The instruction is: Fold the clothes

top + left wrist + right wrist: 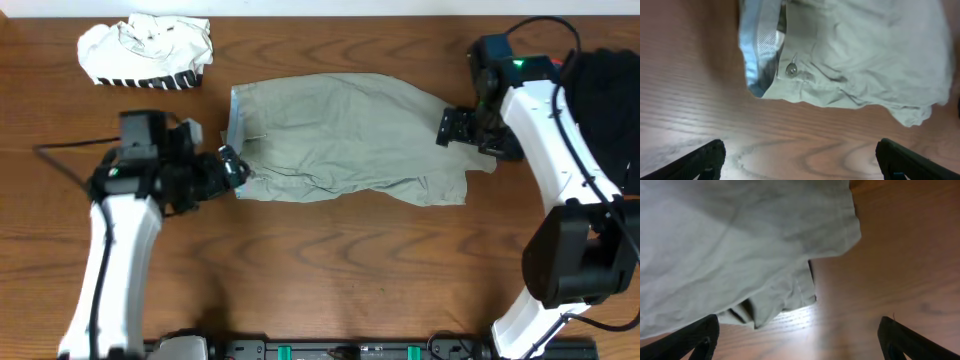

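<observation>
Left gripper [234, 168]: jaws wide apart, nothing between them, bare wood under the gap, sitting just off the waistband corner of the khaki shorts [340, 135]. The waistband button [791, 69] shows just ahead of the fingers. Right gripper [447, 127]: jaws also wide apart, holding nothing, at the leg-hem end, with the hem edge just ahead of it. Shorts lie spread across mid-table [330, 270], waistband to the left, some wrinkles. White black-striped garment [145, 50] is crumpled at the far left, well apart. Black garment [610, 90] sits far right, behind the right arm.
</observation>
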